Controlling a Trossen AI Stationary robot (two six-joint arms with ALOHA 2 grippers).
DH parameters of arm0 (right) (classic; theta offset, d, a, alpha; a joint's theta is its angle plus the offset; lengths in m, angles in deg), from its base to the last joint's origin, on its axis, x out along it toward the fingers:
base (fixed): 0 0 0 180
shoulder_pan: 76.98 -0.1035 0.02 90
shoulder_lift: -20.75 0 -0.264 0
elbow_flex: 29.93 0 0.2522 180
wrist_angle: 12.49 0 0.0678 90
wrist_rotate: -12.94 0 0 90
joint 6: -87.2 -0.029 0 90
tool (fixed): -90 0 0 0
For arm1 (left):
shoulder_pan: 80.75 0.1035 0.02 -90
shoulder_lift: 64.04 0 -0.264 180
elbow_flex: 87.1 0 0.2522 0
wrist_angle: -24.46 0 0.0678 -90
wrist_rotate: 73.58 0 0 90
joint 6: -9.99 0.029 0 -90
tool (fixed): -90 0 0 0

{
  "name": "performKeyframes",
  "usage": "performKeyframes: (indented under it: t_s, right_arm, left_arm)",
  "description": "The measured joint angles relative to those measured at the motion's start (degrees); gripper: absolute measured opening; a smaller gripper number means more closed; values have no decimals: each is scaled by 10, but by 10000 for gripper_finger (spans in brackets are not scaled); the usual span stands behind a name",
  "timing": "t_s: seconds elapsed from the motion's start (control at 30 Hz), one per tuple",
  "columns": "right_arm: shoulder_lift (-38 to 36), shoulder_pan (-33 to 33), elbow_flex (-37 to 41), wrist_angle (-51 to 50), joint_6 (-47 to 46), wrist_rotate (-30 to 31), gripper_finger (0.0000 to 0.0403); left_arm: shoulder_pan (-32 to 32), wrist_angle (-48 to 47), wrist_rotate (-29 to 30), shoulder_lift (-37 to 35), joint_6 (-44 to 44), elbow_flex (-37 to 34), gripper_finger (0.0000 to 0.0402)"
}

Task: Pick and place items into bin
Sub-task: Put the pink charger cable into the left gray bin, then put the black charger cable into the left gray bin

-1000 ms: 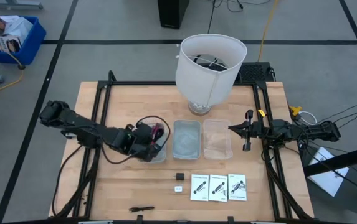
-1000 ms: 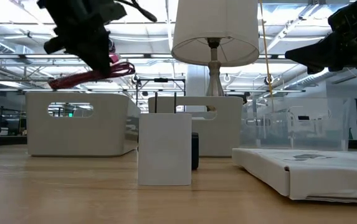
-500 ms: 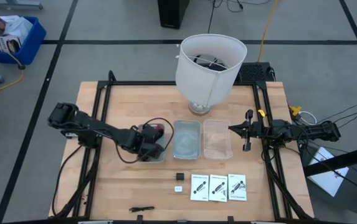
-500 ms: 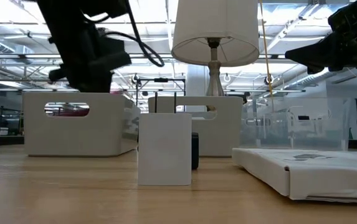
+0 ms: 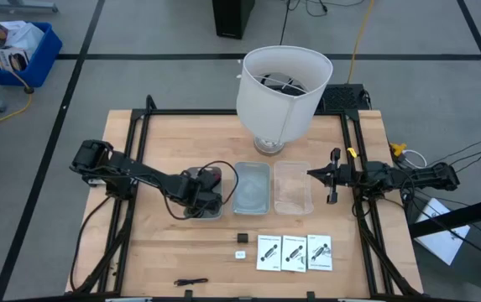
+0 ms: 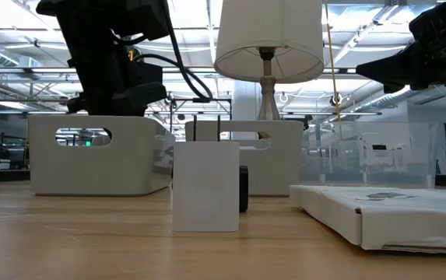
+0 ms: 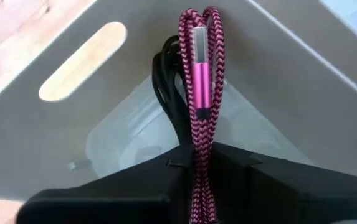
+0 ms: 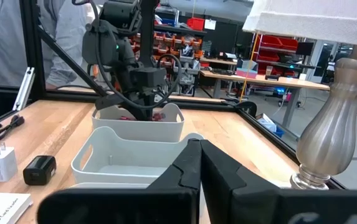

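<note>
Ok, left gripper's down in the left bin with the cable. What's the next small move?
Probably open the fingers and let go. The left gripper sits low inside the left bin, shut on the dark-red cable, whose coil hangs over the bin's floor. The right gripper waits beside the clear bin.

Coiled cables [image 7: 198, 106] inside left bin [image 7: 303, 118]

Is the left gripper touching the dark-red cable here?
Touching. In the left wrist view the dark-red cable runs down between the left gripper's fingers, pinched there, hanging inside the white bin.
</note>
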Motion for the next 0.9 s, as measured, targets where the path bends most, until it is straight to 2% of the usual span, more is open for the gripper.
performKeyframes:
  t_s: [0.33, 0.53, 0.67, 0.9]
  right_arm:
    - [0, 0, 0, 0, 0, 0, 0]
    - [0, 0, 0, 0, 0, 0, 0]
    - [0, 0, 0, 0, 0, 0, 0]
    - [0, 0, 0, 0, 0, 0, 0]
  left_arm:
    - [0, 1, 2, 0, 24, 0, 162]
    - [-13, -1, 24, -36, 66, 7, 217]
    - [-16, -3, 27, -64, 57, 9, 236]
    - [-16, -31, 18, -61, 19, 8, 239]
